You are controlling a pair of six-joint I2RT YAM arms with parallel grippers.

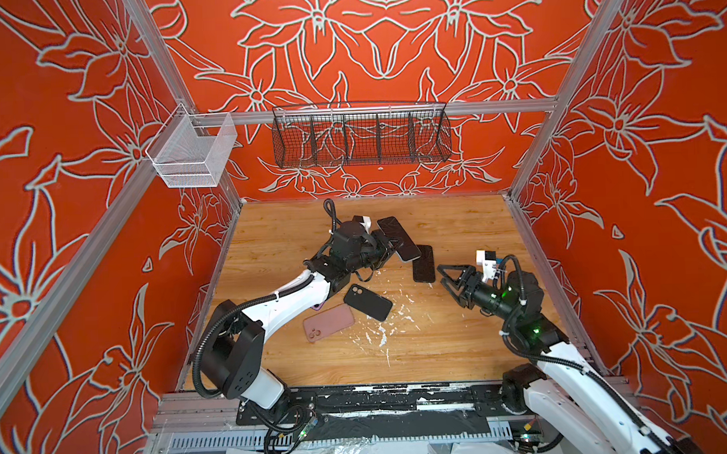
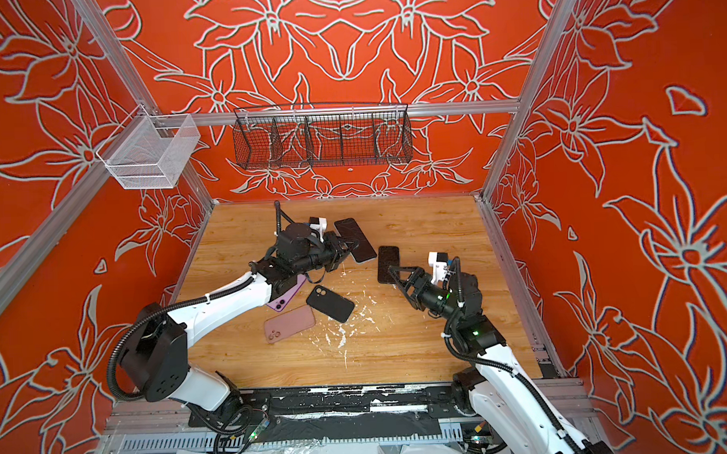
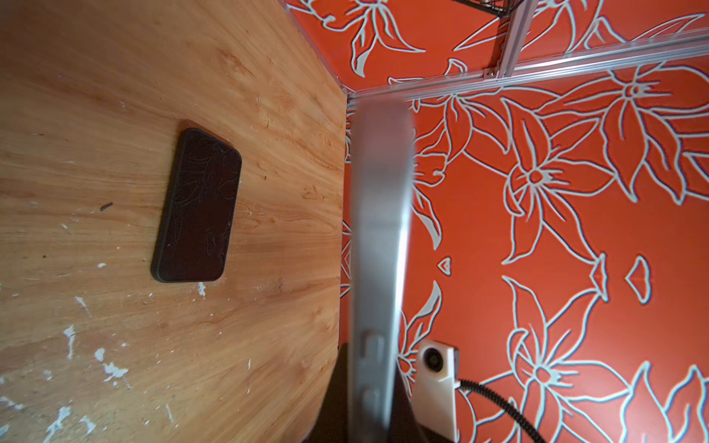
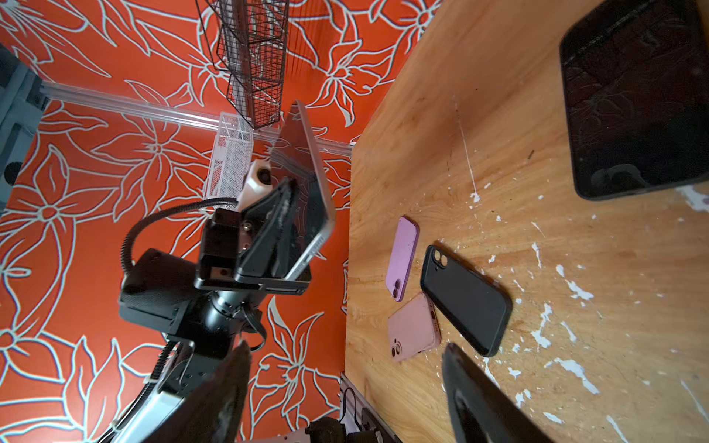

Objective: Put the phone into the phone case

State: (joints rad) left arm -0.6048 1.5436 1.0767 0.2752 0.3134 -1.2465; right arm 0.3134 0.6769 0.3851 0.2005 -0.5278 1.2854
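My left gripper (image 1: 389, 247) is pinched tight on the phone (image 1: 398, 236), which is up off the table (image 1: 461, 349), dark screen tilted; silver edge runs blurred past my left wrist camera; my right gripper (image 1: 444, 276) is spread wide, nothing between the fingers (image 4: 483, 399), tips well above the level of the black phone case (image 1: 423, 264); that case lies flat, glossy face up, near the phone's low end; cannot tell if anything sits in it; nearer my bases: second black case (image 1: 367, 302), pink case (image 1: 328, 322), purple phone (image 2: 285, 299) partly under my left arm.
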